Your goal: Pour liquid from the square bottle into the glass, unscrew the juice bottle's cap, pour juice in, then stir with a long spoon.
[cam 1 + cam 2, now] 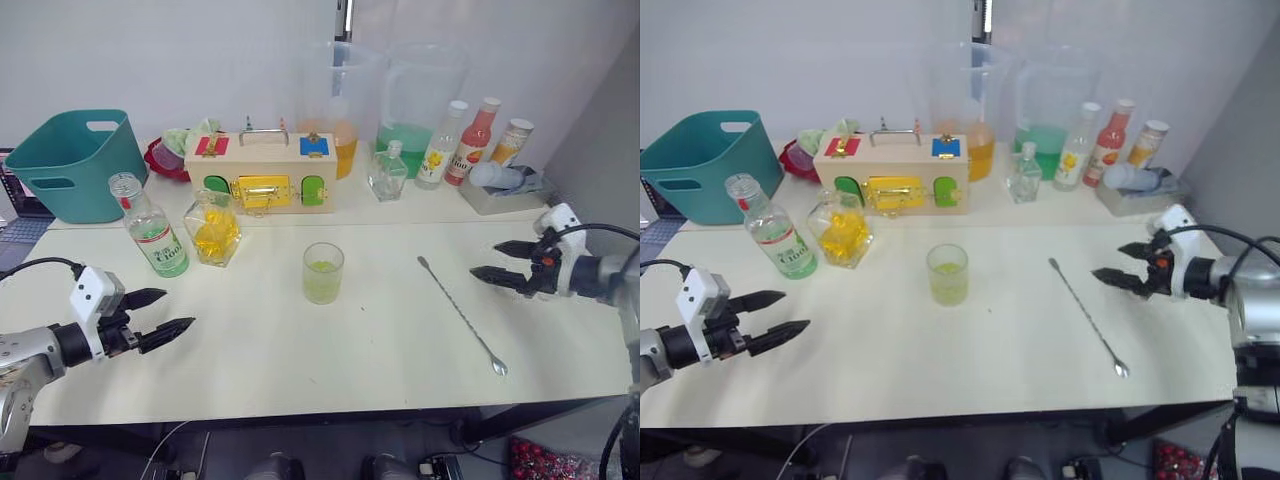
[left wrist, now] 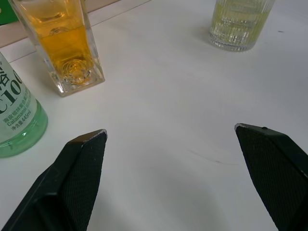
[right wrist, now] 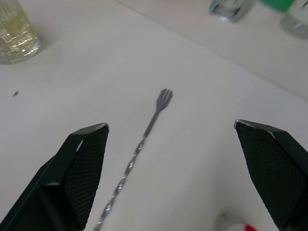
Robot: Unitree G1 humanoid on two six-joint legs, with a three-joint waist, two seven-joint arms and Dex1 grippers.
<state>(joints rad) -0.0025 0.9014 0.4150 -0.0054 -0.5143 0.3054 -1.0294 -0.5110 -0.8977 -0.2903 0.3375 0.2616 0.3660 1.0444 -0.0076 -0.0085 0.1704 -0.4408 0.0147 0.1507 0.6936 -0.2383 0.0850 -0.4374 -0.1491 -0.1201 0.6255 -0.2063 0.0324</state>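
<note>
Left gripper hovers over the near-left desk, jaws apart, holding nothing, aimed right. Right gripper is over the right edge, a bit farther back, jaws apart, holding nothing, aimed left at the spoon.

Spoon lies flat on the desk right of centre, bowl at the near-right end, small forked tip at the far-left end; it sits between the glass and the right gripper, touching neither.

Glass upright at mid-desk, pale yellow-green liquid in the bottom part.

Farther left: square bottle upright with yellow liquid, stopper in. Just to its left the juice bottle, green label, upright, neck open. I can't spot its cap.

Behind those, a wooden latch box with coloured doors, and a teal bin at far left with a red bowl next to it.

Back row: two tall clear pitchers, one with orange liquid, one with green. Small clear bottle in front of them, then yellow-label bottle, red bottle and a small can to the right.
</note>
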